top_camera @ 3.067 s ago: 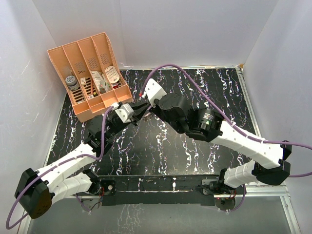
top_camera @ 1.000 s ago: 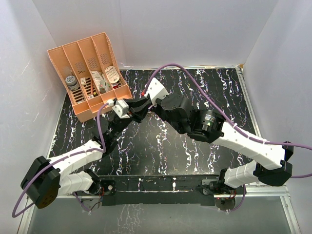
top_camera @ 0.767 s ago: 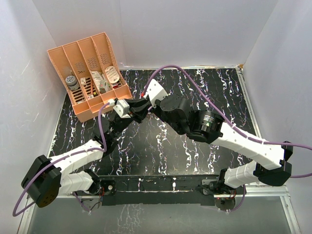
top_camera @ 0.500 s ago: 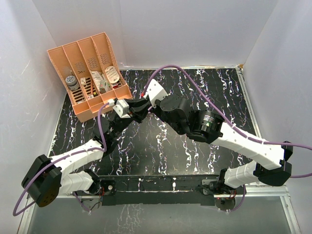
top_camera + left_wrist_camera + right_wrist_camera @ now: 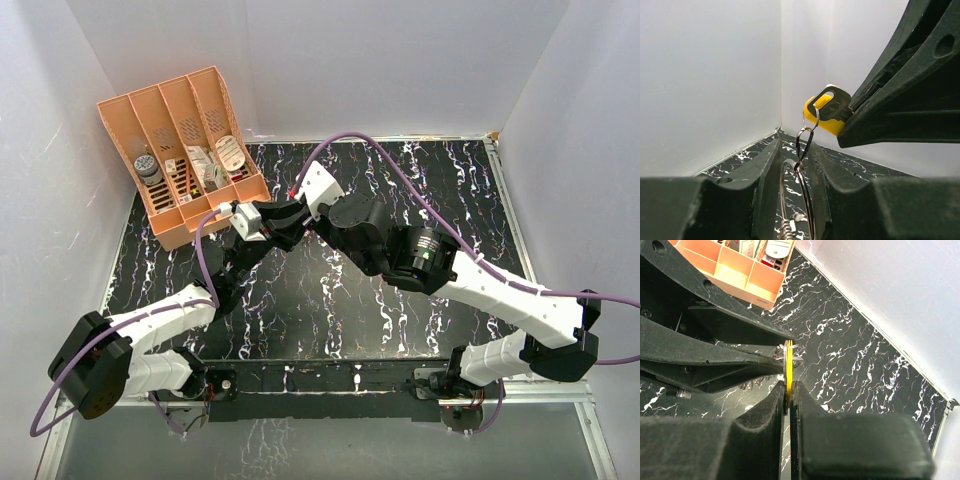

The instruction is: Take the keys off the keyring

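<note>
In the left wrist view my left gripper (image 5: 794,167) is part open around the keyring (image 5: 807,200), a thin silvery loop standing edge-on between its fingers. A small link ring (image 5: 805,139) joins the loop to the yellow-headed key (image 5: 826,112). My right gripper (image 5: 788,390) is shut on that yellow key (image 5: 789,365), which shows edge-on between its pads. In the top view the left gripper (image 5: 262,222) and the right gripper (image 5: 290,215) meet tip to tip above the table's back middle. The black key is hidden.
An orange divided organizer (image 5: 180,150) with several small items stands at the back left, close to the left gripper; it also shows in the right wrist view (image 5: 740,270). The black marbled table (image 5: 420,180) is bounded by white walls.
The left gripper has turned a little. The left forearm has swung with it.
</note>
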